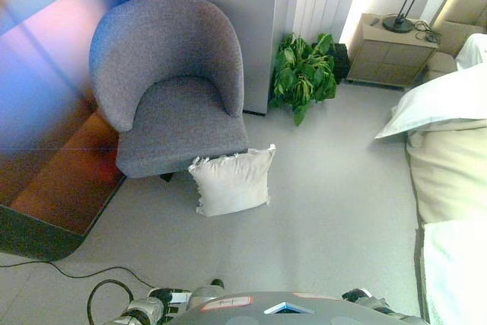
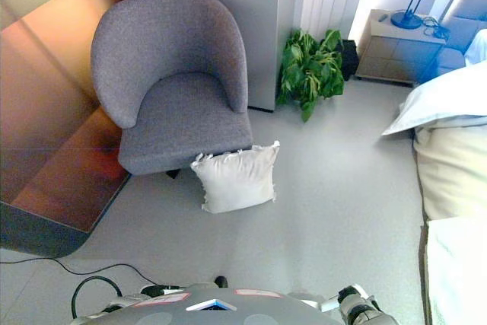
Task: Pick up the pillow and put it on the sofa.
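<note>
A white square pillow point(image 1: 232, 180) with fringed edges stands on the grey floor, leaning against the front of the grey armchair-style sofa point(image 1: 171, 85); it also shows in the right eye view point(image 2: 236, 176). The sofa's seat point(image 2: 183, 116) has nothing on it. Both of my hands show in part in both views, at the bottom edge.
A green potted plant point(image 1: 303, 75) stands right of the sofa by a grey cabinet point(image 1: 243, 5). A bed with white and cream bedding point(image 1: 449, 150) fills the right side. A bedside table point(image 1: 389, 51) with a lamp stands at the back right. A dark low platform point(image 1: 53, 195) lies at left.
</note>
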Robot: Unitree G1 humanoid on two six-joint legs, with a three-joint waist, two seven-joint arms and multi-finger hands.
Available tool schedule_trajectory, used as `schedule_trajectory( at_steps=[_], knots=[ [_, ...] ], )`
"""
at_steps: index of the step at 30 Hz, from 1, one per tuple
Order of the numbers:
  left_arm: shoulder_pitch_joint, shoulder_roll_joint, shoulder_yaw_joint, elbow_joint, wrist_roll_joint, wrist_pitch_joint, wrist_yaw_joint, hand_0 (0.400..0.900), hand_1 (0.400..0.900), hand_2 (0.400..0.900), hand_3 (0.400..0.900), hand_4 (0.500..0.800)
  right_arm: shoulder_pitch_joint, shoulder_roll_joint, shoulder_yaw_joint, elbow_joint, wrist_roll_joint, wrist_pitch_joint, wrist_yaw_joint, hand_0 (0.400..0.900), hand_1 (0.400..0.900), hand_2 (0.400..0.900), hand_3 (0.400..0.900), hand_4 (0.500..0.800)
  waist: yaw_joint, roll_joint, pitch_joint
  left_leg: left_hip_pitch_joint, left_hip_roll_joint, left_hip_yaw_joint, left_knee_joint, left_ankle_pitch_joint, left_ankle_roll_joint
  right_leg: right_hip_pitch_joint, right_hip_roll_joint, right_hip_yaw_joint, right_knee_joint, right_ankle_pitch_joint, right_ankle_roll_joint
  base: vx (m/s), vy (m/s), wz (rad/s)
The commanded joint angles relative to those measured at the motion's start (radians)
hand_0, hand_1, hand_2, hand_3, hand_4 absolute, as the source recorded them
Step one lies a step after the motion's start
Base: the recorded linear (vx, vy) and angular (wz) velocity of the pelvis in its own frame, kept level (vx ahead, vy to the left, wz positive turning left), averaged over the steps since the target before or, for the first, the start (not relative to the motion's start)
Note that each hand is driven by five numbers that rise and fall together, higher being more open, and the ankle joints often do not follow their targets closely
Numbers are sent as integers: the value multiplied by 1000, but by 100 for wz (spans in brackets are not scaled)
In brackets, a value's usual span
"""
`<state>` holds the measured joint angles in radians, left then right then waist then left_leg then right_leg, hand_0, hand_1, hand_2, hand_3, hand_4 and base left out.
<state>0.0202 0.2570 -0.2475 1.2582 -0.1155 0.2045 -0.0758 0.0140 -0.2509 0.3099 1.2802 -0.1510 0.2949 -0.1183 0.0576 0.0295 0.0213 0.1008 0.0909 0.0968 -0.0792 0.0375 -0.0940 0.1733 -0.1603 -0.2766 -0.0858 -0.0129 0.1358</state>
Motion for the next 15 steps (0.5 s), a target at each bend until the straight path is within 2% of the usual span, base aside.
schedule_trajectory(
  at_steps=[1,5,8,11,12,13,14,15],
  knots=[
    [-38,-22,-25,47,21,4,-27,900,900,900,900,800,-70,13,36,47,29,11,-8,900,900,900,900,800,1,-26,30,26,-58,40,-8,-81,63,-70,40,36,13,31,-21,29,-62,-2],
    [-34,-18,-23,48,46,17,-21,900,900,900,900,800,-66,20,27,53,69,16,-17,900,900,900,900,800,-5,-23,35,29,-52,45,-8,-79,64,-74,44,32,39,17,-27,45,-83,-2],
    [-42,-14,-33,46,55,31,-15,900,900,900,900,800,-70,17,23,53,97,15,-28,900,900,900,900,800,-21,-22,47,23,-43,35,12,-76,65,-102,63,71,87,-9,-46,14,-86,0],
    [-54,-13,-31,42,29,28,1,900,900,900,900,800,-79,-2,23,51,78,19,-17,900,900,900,900,800,-33,-44,73,-36,-45,25,194,-125,65,-141,58,89,143,-26,-75,16,-108,-23],
    [-57,-13,-24,36,3,18,9,900,900,900,900,800,-79,-17,29,38,43,31,0,900,900,900,900,800,-29,-59,96,-101,-53,22,335,-110,62,-150,49,85,167,-33,-95,35,-93,-40],
    [-58,-16,-24,31,-9,14,12,900,900,900,900,800,-77,-25,36,30,38,38,5,900,900,900,900,800,-24,-58,110,-150,-45,19,389,-75,52,-153,51,83,180,-39,-103,87,-84,-49],
    [-60,-22,-28,21,-33,7,18,900,900,900,900,800,-74,-37,42,30,43,46,6,900,900,900,900,800,-14,-53,134,-211,-23,32,413,-31,39,-151,52,80,200,-51,-107,129,-15,-28],
    [-61,-25,-32,20,-48,2,20,900,900,900,900,800,-77,-44,36,42,42,36,5,900,900,900,900,800,-9,-41,145,-242,3,60,369,-7,29,-144,56,76,207,-63,-103,226,29,-19]
  ],
)
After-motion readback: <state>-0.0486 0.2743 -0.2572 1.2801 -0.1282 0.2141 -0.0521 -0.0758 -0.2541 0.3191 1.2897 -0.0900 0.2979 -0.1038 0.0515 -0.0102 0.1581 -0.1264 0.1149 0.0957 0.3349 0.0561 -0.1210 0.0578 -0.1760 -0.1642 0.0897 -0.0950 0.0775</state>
